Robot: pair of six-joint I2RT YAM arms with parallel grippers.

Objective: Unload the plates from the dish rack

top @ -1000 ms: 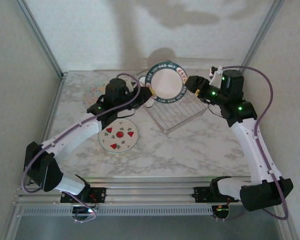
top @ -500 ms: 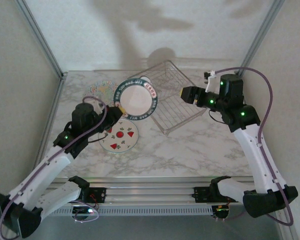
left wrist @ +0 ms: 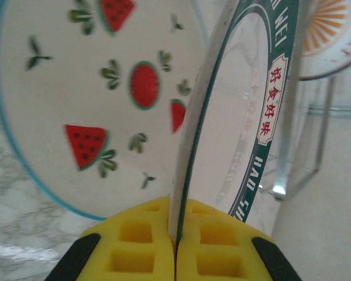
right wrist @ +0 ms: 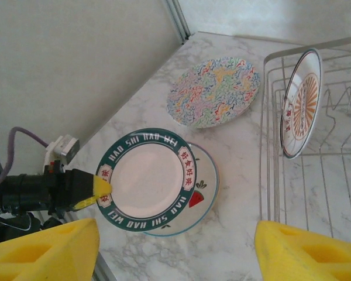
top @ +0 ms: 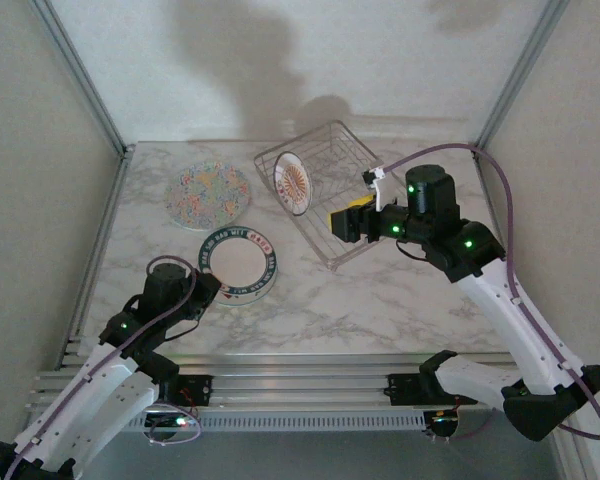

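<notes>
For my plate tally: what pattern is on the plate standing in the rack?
White plate with an orange sunburst centre; clearest in the right wrist view.

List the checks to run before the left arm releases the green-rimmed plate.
1. Grip: left gripper shut on the green-rimmed plate at its rim: ok.
2. Placement: green-rimmed plate lies over the watermelon plate: ok.
3. Contact: green-rimmed plate resting fully on it: cannot tell.
4. Other arm: right gripper open and empty: ok.
5. Rack: sunburst plate upright in the dish rack: ok.
6. Clearance: speckled plate flat on the table, apart from the stack: ok.
</notes>
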